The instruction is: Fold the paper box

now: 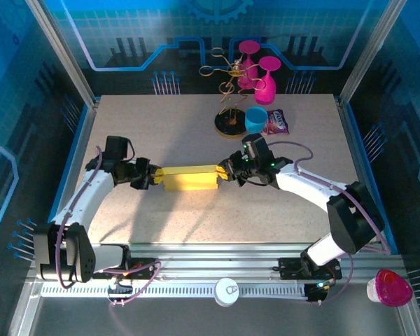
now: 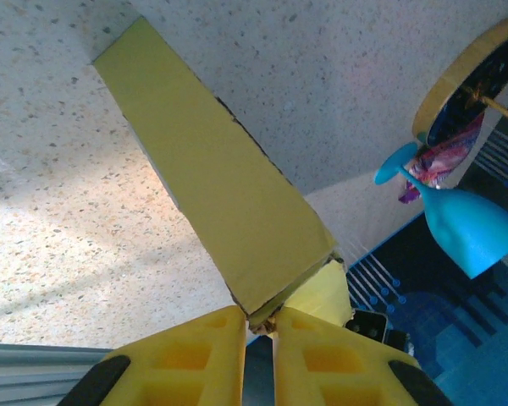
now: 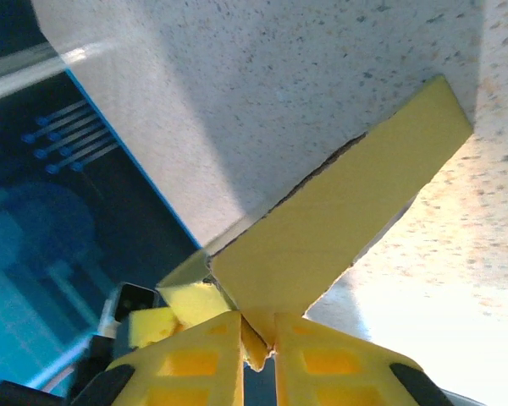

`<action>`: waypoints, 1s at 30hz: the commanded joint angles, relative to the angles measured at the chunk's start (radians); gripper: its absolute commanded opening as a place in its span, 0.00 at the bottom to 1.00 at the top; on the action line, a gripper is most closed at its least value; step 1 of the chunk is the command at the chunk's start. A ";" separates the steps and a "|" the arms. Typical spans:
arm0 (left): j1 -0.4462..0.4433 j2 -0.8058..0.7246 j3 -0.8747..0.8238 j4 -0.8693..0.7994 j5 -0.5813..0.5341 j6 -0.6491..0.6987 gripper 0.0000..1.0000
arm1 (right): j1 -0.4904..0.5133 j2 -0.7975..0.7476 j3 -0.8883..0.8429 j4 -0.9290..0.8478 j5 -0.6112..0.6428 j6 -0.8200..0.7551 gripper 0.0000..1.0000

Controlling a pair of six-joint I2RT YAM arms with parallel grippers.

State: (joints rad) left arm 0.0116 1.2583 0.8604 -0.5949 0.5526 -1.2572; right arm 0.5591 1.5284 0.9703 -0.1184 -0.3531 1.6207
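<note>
My left gripper (image 1: 152, 175) is nearly closed, pinching the left end of the thin yellow cardboard paper box (image 1: 190, 178), which is held up in the air above the middle of the speckled beige table (image 1: 266, 217). My right gripper (image 1: 227, 170) nips a tab at its right end, fingers almost together. The box looks like a closed flat block, so I judge most folds are made and only the end flaps are left to tuck.
</note>
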 commanded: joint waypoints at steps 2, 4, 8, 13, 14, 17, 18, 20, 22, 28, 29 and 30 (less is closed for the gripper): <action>-0.019 -0.039 -0.106 -0.033 0.018 0.040 0.21 | -0.029 -0.018 0.047 -0.299 -0.031 -0.232 0.18; -0.049 -0.071 -0.158 0.013 0.033 0.020 0.26 | -0.036 -0.042 0.037 -0.366 -0.021 -0.304 0.19; -0.164 -0.098 -0.249 0.084 0.027 -0.043 0.32 | -0.060 -0.098 -0.018 -0.448 0.011 -0.407 0.20; -0.234 -0.131 -0.342 0.110 0.005 -0.087 0.38 | -0.090 -0.151 -0.084 -0.498 0.061 -0.470 0.25; -0.234 -0.138 -0.349 0.115 0.006 -0.093 0.39 | -0.095 -0.157 -0.085 -0.503 0.065 -0.474 0.26; -0.231 -0.157 -0.295 0.057 -0.024 -0.060 0.42 | -0.108 -0.202 -0.071 -0.556 0.129 -0.502 0.30; -0.227 -0.166 -0.249 0.003 -0.056 -0.027 0.44 | -0.111 -0.232 -0.054 -0.573 0.171 -0.525 0.34; -0.210 -0.182 -0.144 -0.091 -0.129 0.050 0.52 | -0.118 -0.297 -0.021 -0.608 0.277 -0.581 0.44; -0.184 -0.211 -0.053 -0.148 -0.212 0.129 0.80 | -0.120 -0.381 0.004 -0.619 0.414 -0.668 0.98; -0.165 -0.358 0.025 -0.157 -0.552 0.317 0.99 | -0.150 -0.547 -0.008 -0.686 0.763 -0.820 1.00; -0.166 -0.387 0.022 -0.183 -0.650 0.328 0.99 | -0.152 -0.559 -0.017 -0.701 0.839 -0.833 1.00; -0.168 -0.408 0.022 -0.233 -0.778 0.308 0.99 | -0.153 -0.573 -0.033 -0.715 0.936 -0.838 1.00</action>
State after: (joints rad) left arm -0.1593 0.8921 0.8795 -0.6849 0.1165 -1.0378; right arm 0.4232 0.9684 0.9604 -0.7345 0.2722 0.8730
